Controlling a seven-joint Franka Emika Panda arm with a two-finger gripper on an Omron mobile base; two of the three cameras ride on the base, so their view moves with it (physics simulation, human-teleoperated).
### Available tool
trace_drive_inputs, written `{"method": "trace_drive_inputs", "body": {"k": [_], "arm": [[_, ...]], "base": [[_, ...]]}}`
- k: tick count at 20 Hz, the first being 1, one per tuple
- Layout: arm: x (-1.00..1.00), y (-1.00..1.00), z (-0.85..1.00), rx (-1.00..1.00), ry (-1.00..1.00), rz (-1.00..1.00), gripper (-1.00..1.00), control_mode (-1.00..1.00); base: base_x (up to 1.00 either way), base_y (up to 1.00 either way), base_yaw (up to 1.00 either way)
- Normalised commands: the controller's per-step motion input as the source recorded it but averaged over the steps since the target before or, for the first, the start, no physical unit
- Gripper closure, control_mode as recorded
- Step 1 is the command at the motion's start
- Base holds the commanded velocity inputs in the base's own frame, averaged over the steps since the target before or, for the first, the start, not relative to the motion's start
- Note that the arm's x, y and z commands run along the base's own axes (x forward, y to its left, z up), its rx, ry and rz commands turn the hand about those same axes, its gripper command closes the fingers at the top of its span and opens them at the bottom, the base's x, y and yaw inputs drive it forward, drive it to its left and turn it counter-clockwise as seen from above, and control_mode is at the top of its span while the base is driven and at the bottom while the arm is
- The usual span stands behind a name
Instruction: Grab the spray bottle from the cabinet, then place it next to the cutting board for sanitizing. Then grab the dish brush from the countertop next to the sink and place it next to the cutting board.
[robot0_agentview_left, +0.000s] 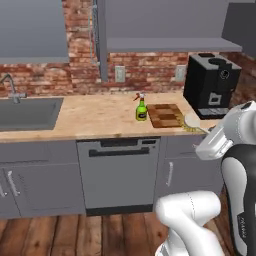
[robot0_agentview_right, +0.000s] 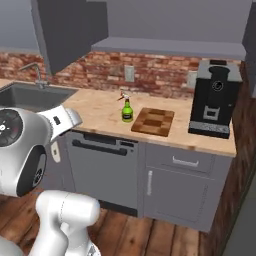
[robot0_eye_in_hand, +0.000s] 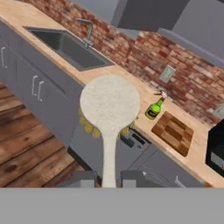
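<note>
Left base view: you see the spray bottle (robot0_agentview_left: 141, 110) upright on the surface (robot0_agentview_left: 100, 117), just left of the cutting board (robot0_agentview_left: 165, 115); dish brush (robot0_agentview_left: 192, 121) at the board's right.
Right base view: sink (robot0_agentview_right: 35, 95) lies well left of the board.
Hand view: your end effector (robot0_eye_in_hand: 108, 178) is clamped on the brush handle, head raised before the board.
</note>
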Motion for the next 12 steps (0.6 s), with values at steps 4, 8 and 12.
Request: {"method": "trace_drive_inputs", "body": {"k": [4, 8, 12], "arm": [[0.00, 0.00, 0.00, 0.00, 0.00, 0.00, 1.00, 1.00], [0.00, 0.00, 0.00, 0.00, 0.00, 0.00, 1.00, 1.00], [0.00, 0.00, 0.00, 0.00, 0.00, 0.00, 1.00, 1.00]], "base": [[1.00, -0.88, 0.00], [1.00, -0.38, 0.00], [1.00, 0.40, -0.01]]}}
